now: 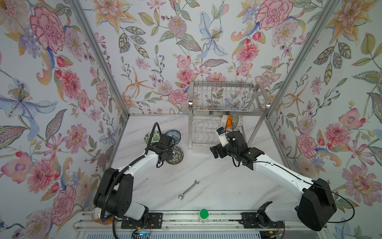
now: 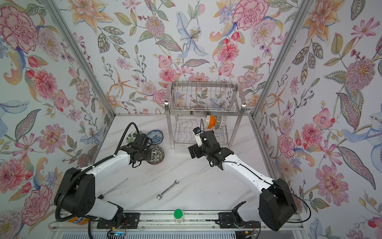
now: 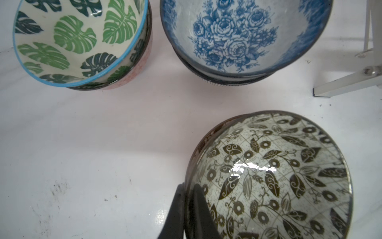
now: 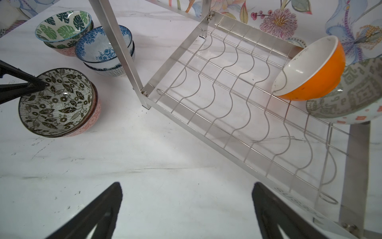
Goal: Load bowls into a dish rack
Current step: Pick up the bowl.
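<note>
**Loading bowls into the rack, seen in both top views and both wrist views.** The left pincer (image 3: 187,192) is closed narrowly on the rim of the black-and-white floral bowl (image 3: 268,175), with one finger inside the wall and one outside. This bowl sits nested in a pink-sided bowl (image 4: 96,112) on the white marbled tabletop (image 1: 206,171). Beyond it, apart from the pincer, stand two more stacks. One is a green-leaf bowl (image 3: 78,39) on top of another bowl. The other is a blue floral bowl (image 3: 233,35) on top of a dark-patterned one.

The right pincer (image 4: 186,186) is spread wide and holds nothing. It hovers over bare tabletop just in front of the lower tier of the dish rack (image 1: 225,111). At the right end of that wavy wire tier an orange bowl (image 4: 316,78) leans on its side, touching a grey-patterned bowl (image 4: 351,93) beside it.

A wrench (image 1: 188,189) lies on the tabletop between the arms. A green-capped bottle (image 1: 203,215) stands at the near edge.
</note>
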Robot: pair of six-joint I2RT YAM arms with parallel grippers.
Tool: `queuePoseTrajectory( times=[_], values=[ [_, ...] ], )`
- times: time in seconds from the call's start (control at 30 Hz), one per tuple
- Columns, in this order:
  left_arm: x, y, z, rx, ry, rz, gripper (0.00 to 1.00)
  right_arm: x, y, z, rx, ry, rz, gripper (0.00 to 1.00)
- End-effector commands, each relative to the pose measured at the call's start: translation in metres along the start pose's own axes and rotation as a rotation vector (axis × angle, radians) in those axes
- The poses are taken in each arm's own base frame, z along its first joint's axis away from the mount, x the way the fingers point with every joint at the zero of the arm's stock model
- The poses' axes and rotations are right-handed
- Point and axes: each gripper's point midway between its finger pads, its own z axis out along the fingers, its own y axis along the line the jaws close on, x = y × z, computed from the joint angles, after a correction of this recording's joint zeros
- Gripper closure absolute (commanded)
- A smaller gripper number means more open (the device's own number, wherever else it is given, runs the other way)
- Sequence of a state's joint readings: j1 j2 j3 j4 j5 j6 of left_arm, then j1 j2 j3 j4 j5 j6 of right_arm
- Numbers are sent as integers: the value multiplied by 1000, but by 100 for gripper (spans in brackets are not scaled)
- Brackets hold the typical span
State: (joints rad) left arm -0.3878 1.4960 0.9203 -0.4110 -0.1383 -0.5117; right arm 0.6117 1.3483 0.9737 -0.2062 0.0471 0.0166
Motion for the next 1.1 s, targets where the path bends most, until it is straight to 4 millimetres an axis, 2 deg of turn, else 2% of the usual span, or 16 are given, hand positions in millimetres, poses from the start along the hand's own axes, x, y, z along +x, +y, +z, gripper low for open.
queuePoseTrajectory(
  times=[0.0,0.1,0.23,0.5,0.7,0.8,0.87,1.0,1.07],
  values=[
    [15,11,-1,-48,61,35,100,-1,1,3,-13,7,15,1],
    [12,11,-4,-49,52,34,100,-2,2,4,-17,5,14,1],
    [-4,7,-15,-19,-7,36,100,-4,2,3,-20,4,12,1],
    [-48,6,-57,15,-175,37,100,-8,4,1,-31,-5,19,1],
    [-71,-9,-97,133,-284,46,100,-23,19,-11,-108,-40,60,1],
    [-80,-23,-116,218,-331,64,100,-39,34,-21,-198,-85,108,1],
    [-82,-40,-124,272,-356,108,100,-49,48,-27,-269,-115,144,1],
    [-77,-78,-128,337,-376,187,100,-55,74,-26,-349,-124,169,1],
    [-76,-95,-130,368,-389,202,100,-54,80,-24,-362,-119,185,1]
  ],
)
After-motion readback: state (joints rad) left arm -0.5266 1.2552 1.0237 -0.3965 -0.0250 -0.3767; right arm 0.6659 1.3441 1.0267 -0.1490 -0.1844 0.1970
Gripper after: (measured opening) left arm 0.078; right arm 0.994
